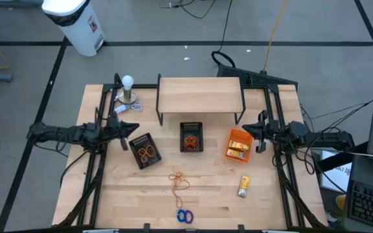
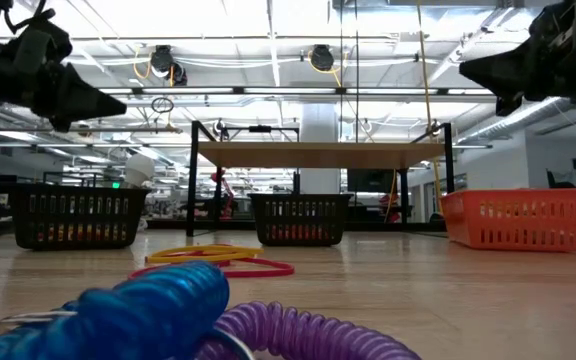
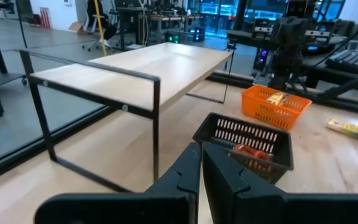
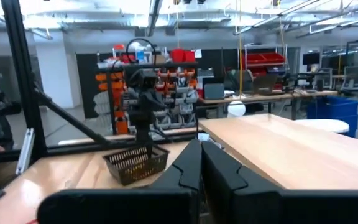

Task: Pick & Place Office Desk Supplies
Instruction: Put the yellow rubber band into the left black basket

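The loose rubber bands (image 1: 179, 180) lie in a tangle on the bare wood of the counter (image 1: 109, 194), near the front and close to the middle. Just nearer the front edge sit the blue rings (image 1: 184, 216), and off to the right lies one yellow packet (image 1: 243, 186), its long side running from near to far. All three are still out of the bins. Farther back stand the left black bin (image 1: 145, 150), the middle black bin (image 1: 191, 137) and the orange bin (image 1: 238, 144), each with some things inside already. The left tool (image 1: 127, 127) hangs above the far left of the counter, just beyond the left black bin, so the bands lie nearer the front and to its right. The right tool (image 1: 259, 131) hangs just right of the orange bin, and the yellow packet lies straight toward the front from it. I think the right arm is closer to the packet, while the bands sit about between both arms. Both tools are closed tight and hold nothing.
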### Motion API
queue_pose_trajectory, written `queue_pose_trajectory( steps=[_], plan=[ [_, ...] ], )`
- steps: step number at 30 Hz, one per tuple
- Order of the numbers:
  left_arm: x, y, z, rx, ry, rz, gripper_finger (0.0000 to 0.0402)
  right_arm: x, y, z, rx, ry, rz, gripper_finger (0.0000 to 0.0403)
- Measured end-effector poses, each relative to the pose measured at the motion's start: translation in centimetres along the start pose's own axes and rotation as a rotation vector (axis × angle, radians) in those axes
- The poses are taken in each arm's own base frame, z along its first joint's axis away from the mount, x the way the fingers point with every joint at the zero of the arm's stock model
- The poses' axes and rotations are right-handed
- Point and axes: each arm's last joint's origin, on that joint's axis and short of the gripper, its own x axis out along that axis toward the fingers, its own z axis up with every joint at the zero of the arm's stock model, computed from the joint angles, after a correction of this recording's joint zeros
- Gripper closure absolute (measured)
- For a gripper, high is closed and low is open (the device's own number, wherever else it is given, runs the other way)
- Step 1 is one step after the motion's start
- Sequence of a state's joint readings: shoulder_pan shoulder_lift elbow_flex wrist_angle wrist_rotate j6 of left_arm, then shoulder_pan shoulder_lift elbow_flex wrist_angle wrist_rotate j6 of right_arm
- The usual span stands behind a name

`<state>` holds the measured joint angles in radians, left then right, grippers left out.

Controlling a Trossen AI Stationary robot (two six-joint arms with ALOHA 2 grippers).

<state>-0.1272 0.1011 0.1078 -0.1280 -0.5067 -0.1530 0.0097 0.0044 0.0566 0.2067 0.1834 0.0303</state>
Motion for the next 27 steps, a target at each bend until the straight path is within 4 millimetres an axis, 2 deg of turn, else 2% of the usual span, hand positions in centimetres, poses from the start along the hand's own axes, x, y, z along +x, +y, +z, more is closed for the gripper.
queue_pose_trajectory(
  steps=[4, 8, 11, 14, 18, 22, 27],
  plan=[
    [0.8, -0.7, 0.9, -0.005, -0.005, -0.012, 0.0393, 0.0, 0.0, -0.2, 0.033, 0.021, 0.002, 0.0403],
    [2.0, -1.9, 3.2, 0.047, 0.061, -0.01, 0.0397, 0.0, 0.0, -0.8, 0.046, 0.084, -0.003, 0.0403],
    [3.7, -3.3, 5.1, 0.094, 0.148, -0.023, 0.0399, 0.0, 0.0, -0.7, 0.052, 0.071, -0.006, 0.0403],
    [5.8, -5.0, 6.1, 0.122, 0.268, -0.105, 0.0394, 0.0, -0.2, -0.7, 0.032, 0.064, -0.047, 0.0403],
    [8.4, -7.6, 6.3, 0.085, 0.397, -0.233, 0.0395, 0.0, -0.4, -0.7, 0.014, 0.062, -0.12, 0.0403],
    [10.5, -10.8, 5.7, 0.067, 0.487, -0.271, 0.0399, 0.0, -0.4, -0.9, 0.006, 0.082, -0.108, 0.0403],
    [12.6, -15.3, 4.4, 0.07, 0.634, -0.348, 0.037, -0.1, -0.4, -1.0, -0.009, 0.099, -0.136, 0.0403]
  ],
)
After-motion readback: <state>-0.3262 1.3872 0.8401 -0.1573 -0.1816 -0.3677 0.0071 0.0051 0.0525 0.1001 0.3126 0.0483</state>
